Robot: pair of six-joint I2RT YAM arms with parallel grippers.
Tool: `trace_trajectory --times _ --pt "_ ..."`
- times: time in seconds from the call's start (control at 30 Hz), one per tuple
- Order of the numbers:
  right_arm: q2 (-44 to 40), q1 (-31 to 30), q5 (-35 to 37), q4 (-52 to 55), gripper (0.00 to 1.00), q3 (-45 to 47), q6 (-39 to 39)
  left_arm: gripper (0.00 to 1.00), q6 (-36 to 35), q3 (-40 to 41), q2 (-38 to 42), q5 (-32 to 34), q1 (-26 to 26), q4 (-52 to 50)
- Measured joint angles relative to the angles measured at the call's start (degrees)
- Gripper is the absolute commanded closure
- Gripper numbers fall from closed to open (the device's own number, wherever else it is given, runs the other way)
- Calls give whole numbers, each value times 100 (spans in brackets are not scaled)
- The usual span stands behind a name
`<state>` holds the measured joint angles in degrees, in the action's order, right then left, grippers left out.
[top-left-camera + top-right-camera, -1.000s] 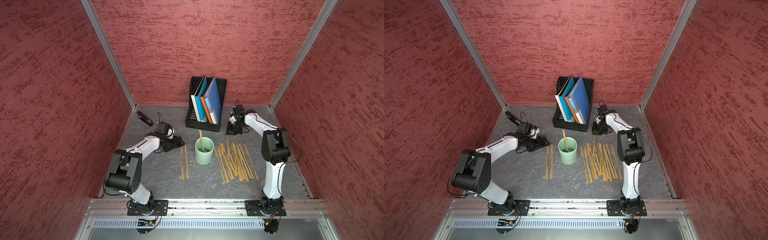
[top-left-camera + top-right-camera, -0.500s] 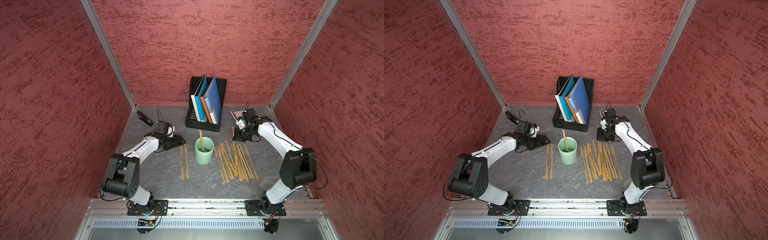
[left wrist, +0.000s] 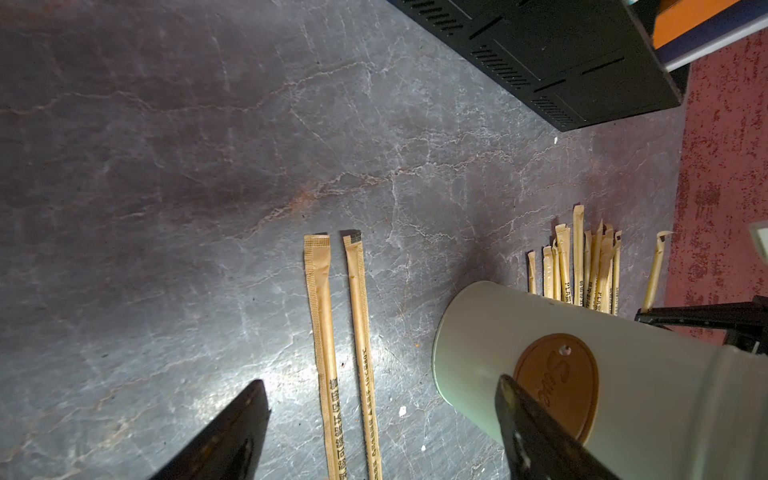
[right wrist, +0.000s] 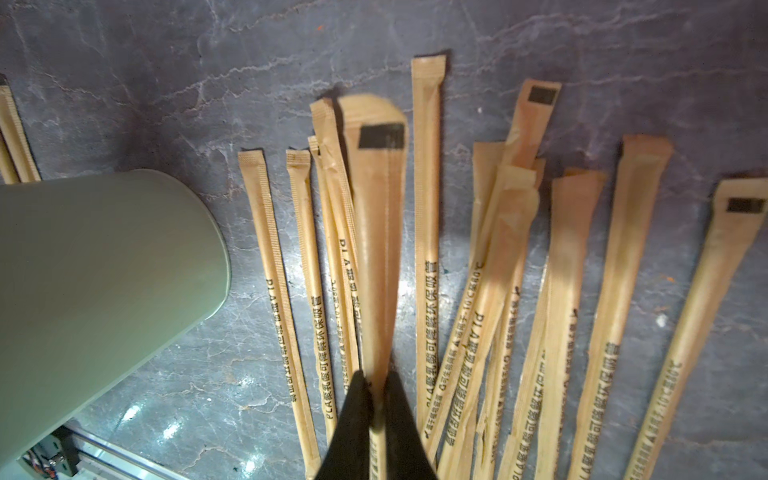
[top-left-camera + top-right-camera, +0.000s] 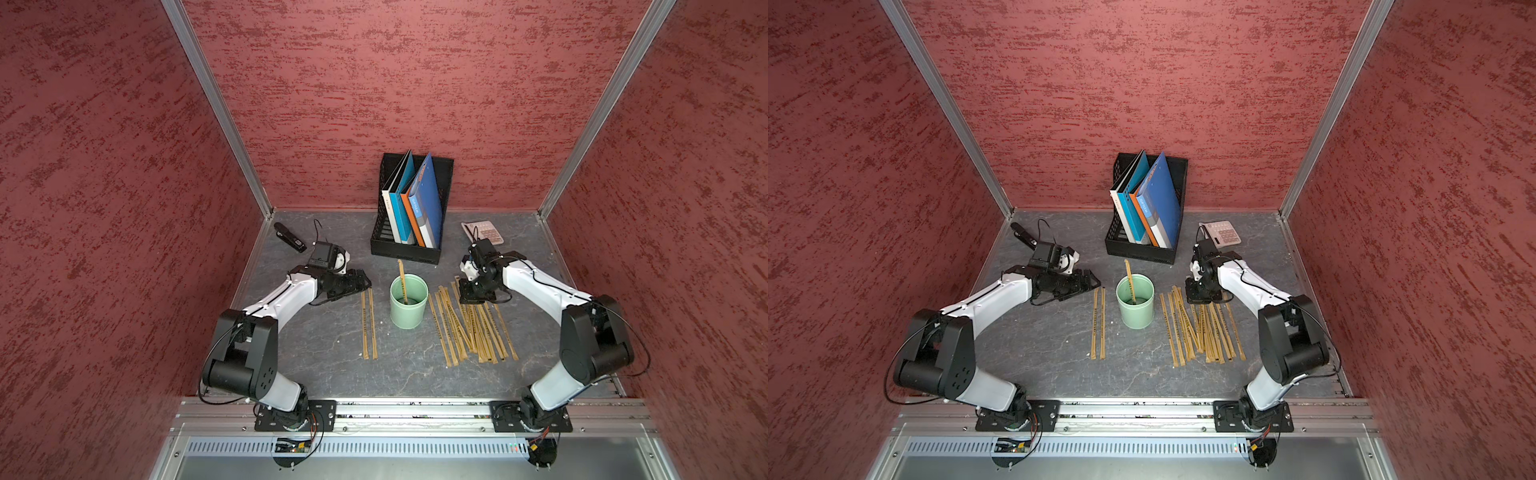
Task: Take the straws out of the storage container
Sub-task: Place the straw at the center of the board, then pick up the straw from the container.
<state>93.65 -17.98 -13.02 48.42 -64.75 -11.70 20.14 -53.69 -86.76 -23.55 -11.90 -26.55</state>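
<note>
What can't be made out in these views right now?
- Cup inside: both wrist views show only its outer wall; in top views its bottom is shaded and small.
- Held straw in the right gripper: blurred, close to the right wrist lens; whether its far end touches the pile is unclear.
- Right gripper's tips: its own body covers them in both top views.
- Pile's print: too small in top views.
</note>
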Motion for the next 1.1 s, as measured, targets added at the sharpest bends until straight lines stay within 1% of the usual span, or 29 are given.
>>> trace_trajectory --times 0.23,0.37,0.5,0.6,0.7,0.8,0.93,1.1 --pt "20 -20 140 -129 87 107 11 14 0 0 0 0 0 -2" --pt "57 -20 173 -162 79 107 17 14 -2 0 0 2 0 -4" --pt "70 -22 179 -157 73 103 13 14 -2 0 0 2 0 -7" --pt "39 -55 190 -125 71 74 9 14 -2 0 0 2 0 -9" --pt "-173 -144 229 0 70 9 -50 14 -2 0 0 4 0 -15" --pt "-595 -433 249 149 69 -240 -177 14 0 0 7 4 0 -35" --pt "-1062 -1185 334 162 68 -933 -385 14 2 0 87 4 0 -50" --pt "-1005 -2076 498 -74 66 -1674 -501 14 2 0 170 7 0 -50"
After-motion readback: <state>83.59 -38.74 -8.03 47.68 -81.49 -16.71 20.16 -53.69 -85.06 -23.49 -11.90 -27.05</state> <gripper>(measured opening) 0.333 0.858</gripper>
